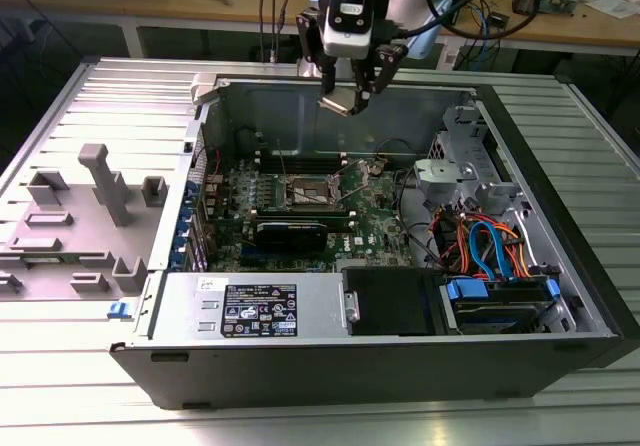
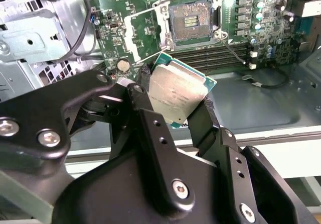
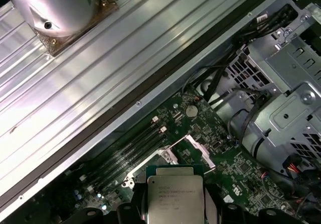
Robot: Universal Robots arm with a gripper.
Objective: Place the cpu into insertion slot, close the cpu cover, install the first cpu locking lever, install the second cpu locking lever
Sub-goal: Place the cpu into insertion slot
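Arm point(image 1: 352, 6) hangs wrist-down over case's point(image 1: 410, 116) far wall. Fingers point(image 2: 208, 126) clamp cpu point(image 2: 175, 91) by two edges, tilted, mid-air above board point(image 2: 125, 28), well apart from open slot point(image 2: 193, 23). Dark print on cpu lid, not legible.

- This was a robotics lab or electronics workshop.
- An opened desktop computer case point(image 1: 330, 366) lay on a ribbed aluminium table point(image 1: 100, 406), its green motherboard point(image 1: 380, 221) bare.
- A robot arm's gripper point(image 1: 347, 101) hung over it.
- Wooden workbenches point(image 1: 600, 28) with trailing cables point(image 1: 268, 11) stood at the far side.
- Grey plastic fixtures point(image 1: 105, 181) sat at the exterior view's left.
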